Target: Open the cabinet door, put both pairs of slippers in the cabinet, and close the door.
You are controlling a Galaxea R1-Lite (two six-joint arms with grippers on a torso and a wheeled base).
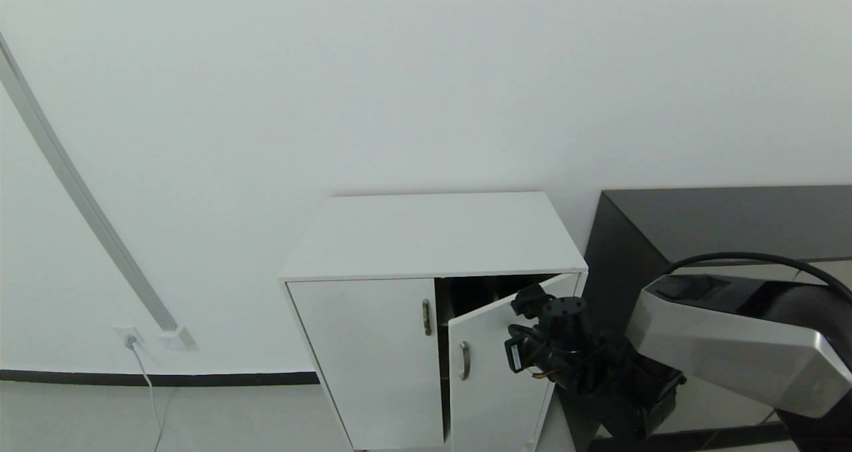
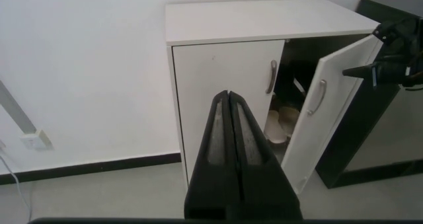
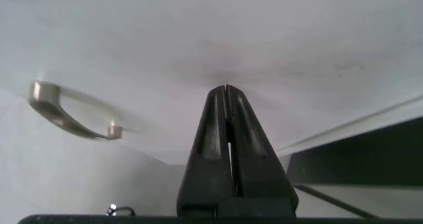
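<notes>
a white cabinet (image 1: 432,235) stands against the wall, a black sideboard (image 1: 725,219) close on its right. the robot's right arm (image 1: 732,335) reaches in from the right, silver forearm level and wrist turned toward the cabinet. the cabinet's left door (image 1: 363,352) is closed; the right door (image 1: 489,385) hangs partly ajar. the right gripper (image 3: 227,90), fingers pressed together with nothing between them, has its tips at the outer face of the ajar door, above the door's handle (image 1: 464,361). the left gripper (image 2: 229,95), likewise closed and empty, hangs well back, pointing at the cabinet front. pale slippers (image 2: 283,118) lie on a low shelf inside.
</notes>
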